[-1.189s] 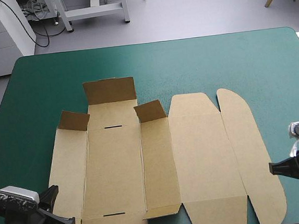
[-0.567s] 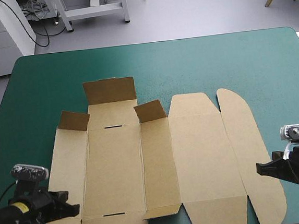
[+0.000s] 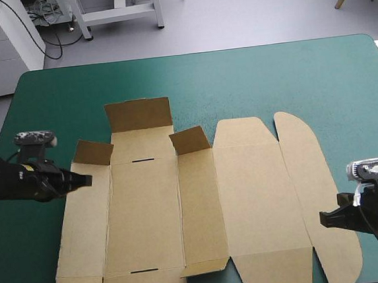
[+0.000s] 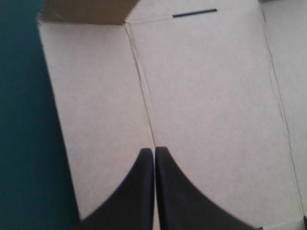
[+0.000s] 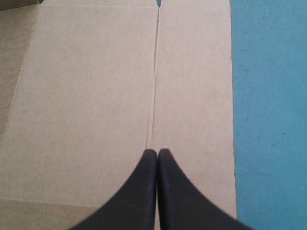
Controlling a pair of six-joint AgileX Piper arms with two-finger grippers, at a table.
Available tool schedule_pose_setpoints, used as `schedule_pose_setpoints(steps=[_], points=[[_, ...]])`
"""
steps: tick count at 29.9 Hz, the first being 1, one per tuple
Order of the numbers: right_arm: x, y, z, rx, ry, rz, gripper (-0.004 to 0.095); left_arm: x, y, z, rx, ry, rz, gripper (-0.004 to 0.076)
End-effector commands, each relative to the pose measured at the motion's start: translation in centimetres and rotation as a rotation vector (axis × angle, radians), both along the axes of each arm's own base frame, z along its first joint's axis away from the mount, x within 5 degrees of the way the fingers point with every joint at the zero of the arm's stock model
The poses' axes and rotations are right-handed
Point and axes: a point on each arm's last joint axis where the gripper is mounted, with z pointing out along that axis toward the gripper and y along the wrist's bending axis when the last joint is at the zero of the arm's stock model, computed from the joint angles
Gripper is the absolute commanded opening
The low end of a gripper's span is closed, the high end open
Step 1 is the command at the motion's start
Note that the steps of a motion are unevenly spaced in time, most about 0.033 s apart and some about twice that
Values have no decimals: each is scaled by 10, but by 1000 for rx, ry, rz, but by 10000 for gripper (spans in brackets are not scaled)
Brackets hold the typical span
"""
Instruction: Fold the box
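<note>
Fingers (image 4: pixel 140 191) of the left gripper (image 4: pixel 154 149) were clenched into one point, grasping nothing. Those of the right gripper (image 5: pixel 157 151) were the same. We counted two grippers and four fingers.

We counted one box (image 3: pixel 201 200), a brown sheet lying open near the table's near edge. Three flaps stood raised at its far end: one wide (image 3: pixel 138 114), two small (image 3: pixel 94 152) (image 3: pixel 190 140).

Left tips sat above the crease beside the box's outermost left panel. Right tips sat above the crease beside the rounded right-hand panel, close to the near edge. Neither pair touched the board.

Around the box lay the teal-green cover (image 3: pixel 249 76); beyond the far edge, grey floor (image 3: pixel 250 10).
</note>
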Motion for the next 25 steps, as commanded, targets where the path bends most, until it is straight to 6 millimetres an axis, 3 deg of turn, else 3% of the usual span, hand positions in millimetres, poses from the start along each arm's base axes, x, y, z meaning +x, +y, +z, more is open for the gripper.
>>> schedule_pose_setpoints(steps=[1, 8, 12, 20, 25], points=[[4, 0, 9, -5, -69, 4, -19, 13, 22, 20, -43, -43, 119, -10], [4, 0, 9, -5, -69, 4, -19, -2, 85, 12, -56, 24, 387, -10], [4, 1, 9, -23, -68, 31, -19, -13, 105, 4, -79, 33, 469, -10], [3, 2, 9, -34, -69, 46, -19, -28, 102, -48, -81, 162, 329, -10], [3, 2, 9, -34, -69, 46, -19, -31, 101, -56, -75, 183, 293, -10]])
